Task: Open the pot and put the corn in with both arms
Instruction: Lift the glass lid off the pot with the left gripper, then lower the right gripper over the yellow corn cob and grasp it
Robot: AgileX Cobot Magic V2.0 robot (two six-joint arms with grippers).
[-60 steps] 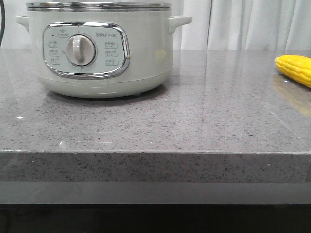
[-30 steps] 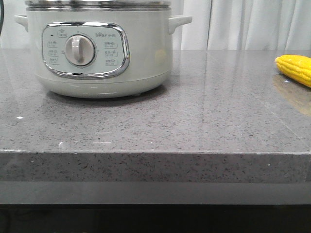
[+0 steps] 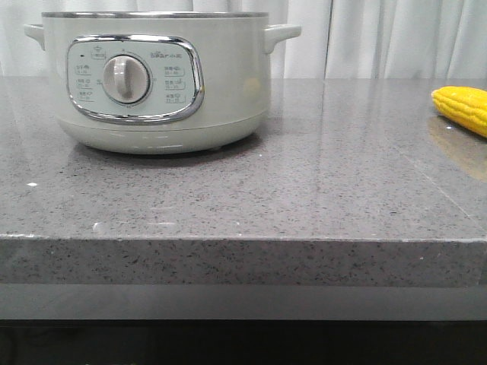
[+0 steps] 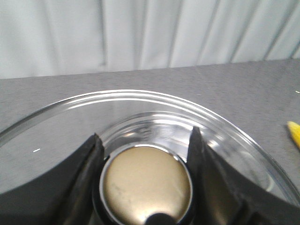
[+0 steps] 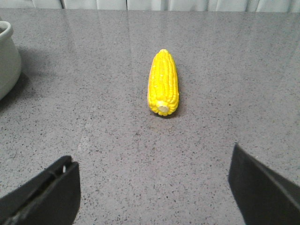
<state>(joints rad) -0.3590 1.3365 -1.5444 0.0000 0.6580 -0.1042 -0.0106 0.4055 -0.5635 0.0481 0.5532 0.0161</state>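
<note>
The pale green-white pot (image 3: 152, 84) stands at the back left of the counter, its dial facing me, with no lid on its steel rim. My left gripper (image 4: 145, 136) is shut on the round brass-coloured knob (image 4: 146, 185) of the glass lid (image 4: 70, 122) and holds the lid in the air; neither shows in the front view. The yellow corn (image 3: 463, 108) lies on the counter at the far right. In the right wrist view the corn (image 5: 163, 83) lies ahead of my right gripper (image 5: 152, 157), which is open wide and empty above the counter.
The grey speckled stone counter (image 3: 304, 190) has its front edge close to the camera. White curtains (image 3: 396, 38) hang behind it. The pot's side (image 5: 7, 56) shows at the edge of the right wrist view. The corn's tip (image 4: 294, 133) shows in the left wrist view.
The lid has risen off the pot and out of the top of the front view. The pot and the corn have not moved.
</note>
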